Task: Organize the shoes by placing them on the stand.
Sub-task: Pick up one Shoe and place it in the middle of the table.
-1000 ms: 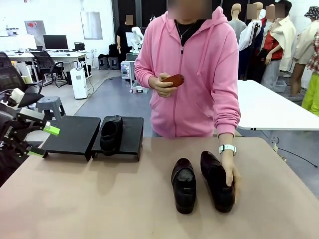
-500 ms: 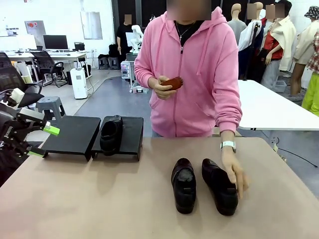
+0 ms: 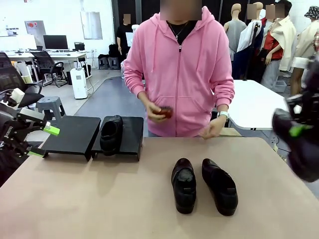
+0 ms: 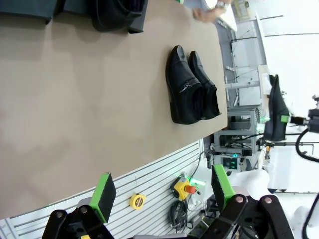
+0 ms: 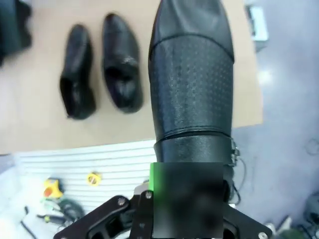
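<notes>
The left gripper point(image 3: 44, 142) hovers at the left edge of the table point(image 3: 99, 204), just beside the stand point(image 3: 72, 135), its green-padded fingers apart with nothing between them. The right gripper point(image 5: 187, 185) hangs off the table's right side with its fingers clamped on one shoe point(image 5: 192, 84), which rises lengthwise from the grip; in the front view that side is blurred. Another shoe point(image 3: 110, 133) lies on the stand's right panel, along its left part, while the left panel is bare. A pair of shoes point(image 3: 184, 185) lies side by side on the tabletop right of the middle, close together and well apart from the stand. The person point(image 3: 179, 64) in a pink hoodie stands at the far edge with both hands at the waist, off the table, one hand point(image 3: 158, 110) holding a small brown object.
</notes>
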Controlling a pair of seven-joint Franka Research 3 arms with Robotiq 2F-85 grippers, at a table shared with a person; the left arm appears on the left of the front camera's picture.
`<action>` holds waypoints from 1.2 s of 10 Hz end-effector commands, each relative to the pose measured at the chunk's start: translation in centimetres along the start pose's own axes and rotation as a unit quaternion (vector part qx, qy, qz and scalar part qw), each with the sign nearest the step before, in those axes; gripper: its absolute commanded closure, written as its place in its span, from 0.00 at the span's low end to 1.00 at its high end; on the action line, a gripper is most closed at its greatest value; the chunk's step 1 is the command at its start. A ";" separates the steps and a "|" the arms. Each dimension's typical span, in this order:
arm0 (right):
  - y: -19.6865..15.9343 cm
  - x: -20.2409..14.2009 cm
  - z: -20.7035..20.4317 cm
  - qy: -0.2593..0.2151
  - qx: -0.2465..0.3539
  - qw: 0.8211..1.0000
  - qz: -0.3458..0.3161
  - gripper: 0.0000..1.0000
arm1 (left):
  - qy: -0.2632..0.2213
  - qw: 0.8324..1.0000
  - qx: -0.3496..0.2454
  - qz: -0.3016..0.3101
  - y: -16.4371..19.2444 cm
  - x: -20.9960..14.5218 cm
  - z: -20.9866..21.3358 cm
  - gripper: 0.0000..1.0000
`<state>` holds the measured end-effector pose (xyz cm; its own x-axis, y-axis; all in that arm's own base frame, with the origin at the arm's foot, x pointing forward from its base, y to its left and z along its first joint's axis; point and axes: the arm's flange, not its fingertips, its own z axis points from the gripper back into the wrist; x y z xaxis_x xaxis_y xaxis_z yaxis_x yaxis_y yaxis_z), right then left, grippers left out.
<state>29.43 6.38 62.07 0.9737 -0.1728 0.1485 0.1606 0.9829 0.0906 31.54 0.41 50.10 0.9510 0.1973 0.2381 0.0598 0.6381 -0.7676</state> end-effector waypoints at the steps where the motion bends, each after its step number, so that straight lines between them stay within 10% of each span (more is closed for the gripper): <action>1: 6.8 -1.6 -0.8 -0.007 -0.018 0.998 0.053 1.00 | 0.000 1.000 -0.004 0.007 -0.1 0.0 0.1 0.00; 6: 28.7 -5.3 -7.1 0.046 0.091 0.973 0.207 1.00 | 0.000 1.000 -0.004 0.007 -0.1 0.0 0.1 0.00; 12: 37.1 -3.6 -19.6 0.055 0.106 0.989 0.087 1.00 | 0.000 1.000 -0.004 0.007 -0.1 0.0 0.1 0.00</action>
<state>35.26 43.88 45.52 0.9983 0.0586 0.0064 -0.0580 0.9576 0.2821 31.54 0.40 50.11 0.9509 0.1977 0.2383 0.0593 0.6392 -0.7668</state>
